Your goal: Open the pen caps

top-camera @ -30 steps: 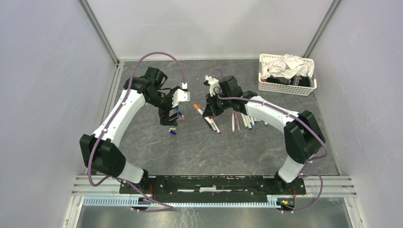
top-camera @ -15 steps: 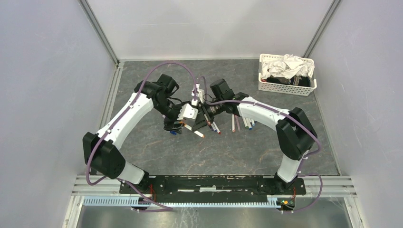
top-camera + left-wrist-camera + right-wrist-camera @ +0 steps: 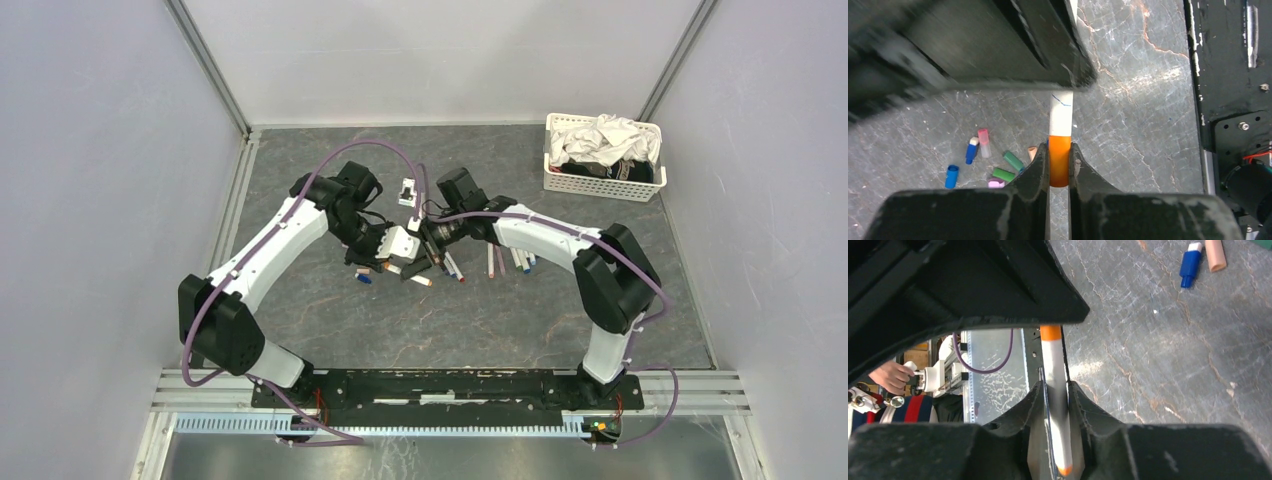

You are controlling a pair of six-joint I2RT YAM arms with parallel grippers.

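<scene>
Though pale panels wall in the dark marbled table, I see it all from above; a white mesh basket of cloth sits far right. My left gripper is clamped on the orange cap of one pen, and my right gripper is slightly open around its white barrel. Each gripper's black body blocks the top of the other's wrist view. More pens lie to the right, partly under the right arm, so I cannot count them. Seven loose caps lie to the left: two blue, two green, one each pink, lilac, peach.
</scene>
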